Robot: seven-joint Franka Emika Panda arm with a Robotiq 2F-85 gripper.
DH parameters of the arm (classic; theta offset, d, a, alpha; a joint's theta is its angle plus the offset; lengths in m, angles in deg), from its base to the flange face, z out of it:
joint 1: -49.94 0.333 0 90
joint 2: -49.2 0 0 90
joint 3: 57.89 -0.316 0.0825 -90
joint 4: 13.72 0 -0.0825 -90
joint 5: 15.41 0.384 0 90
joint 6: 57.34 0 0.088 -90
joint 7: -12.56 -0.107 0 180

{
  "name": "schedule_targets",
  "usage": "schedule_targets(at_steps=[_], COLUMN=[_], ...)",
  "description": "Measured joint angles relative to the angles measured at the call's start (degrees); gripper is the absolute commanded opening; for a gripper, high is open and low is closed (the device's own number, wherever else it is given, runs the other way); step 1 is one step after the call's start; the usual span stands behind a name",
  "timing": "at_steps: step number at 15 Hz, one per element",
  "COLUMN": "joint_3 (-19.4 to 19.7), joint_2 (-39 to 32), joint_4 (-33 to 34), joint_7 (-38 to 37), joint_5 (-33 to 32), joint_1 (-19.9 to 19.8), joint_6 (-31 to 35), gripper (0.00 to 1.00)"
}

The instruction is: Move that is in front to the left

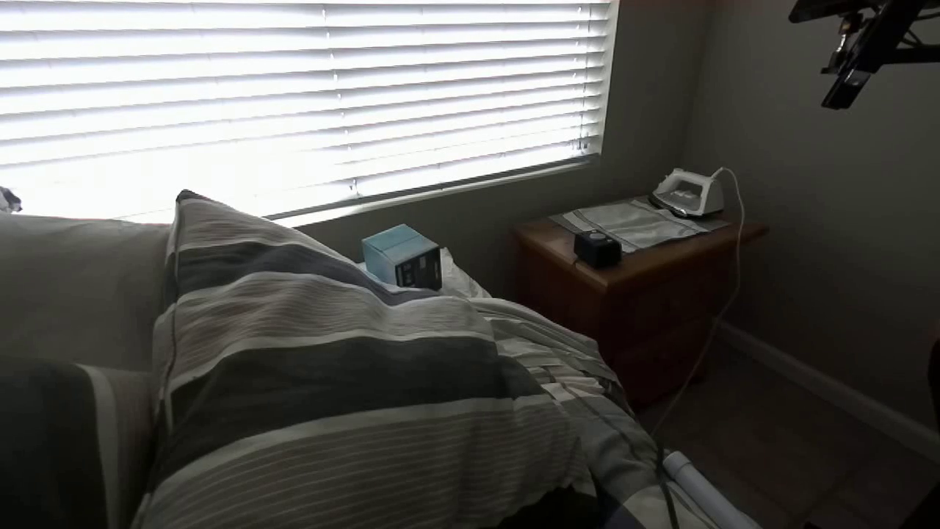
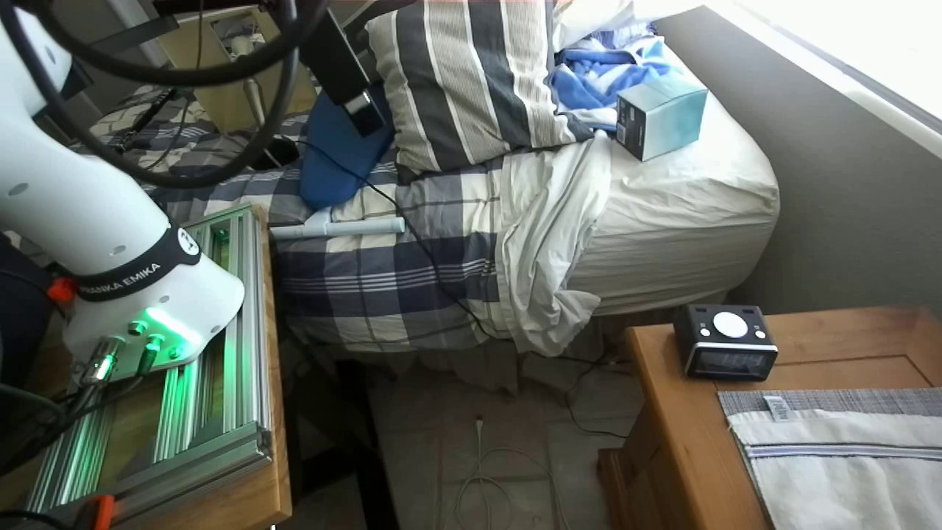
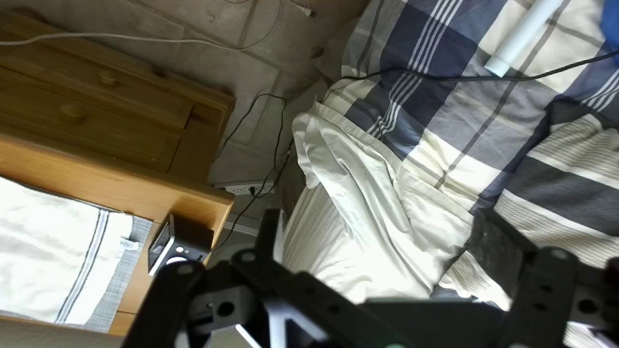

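Hand (image 3: 377, 224) spread wide, gripping nothing. Nearer in an exterior view, a clock (image 2: 727, 344) stands on the table (image 2: 846, 333); farther, a box (image 2: 666, 118) on the bed (image 2: 673, 246). Which is meant, if either, I cannot tell: vague wording risks a wrong pick, the soft bed a toppled box.

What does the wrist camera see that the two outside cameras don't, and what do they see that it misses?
Only the wrist view shows the round drawer knobs.

Only the outside cameras show the light-blue box, which is in both exterior views. The white iron and the window blinds show in an exterior view.

All of them show the alarm clock, striped pillow and white pipe.
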State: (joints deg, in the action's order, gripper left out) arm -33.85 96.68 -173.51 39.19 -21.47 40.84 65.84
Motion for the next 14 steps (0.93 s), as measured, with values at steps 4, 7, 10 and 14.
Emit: schedule_targets(at_steps=[4,7,10,14], joint_3=[0.0,0.0,-0.84,-6.81], joint_2=[0.0,0.0,0.0,-0.15], joint_4=[0.0,0.0,0.16,0.18], joint_7=[0.0,0.0,-0.27,-6.1], joint_5=[0.0,0.0,0.81,4.7], joint_1=[0.0,0.0,0.42,3.31], joint_6=[0.0,0.0,-0.06,-0.32], gripper=[1.0,1.0,1.0,1.0])
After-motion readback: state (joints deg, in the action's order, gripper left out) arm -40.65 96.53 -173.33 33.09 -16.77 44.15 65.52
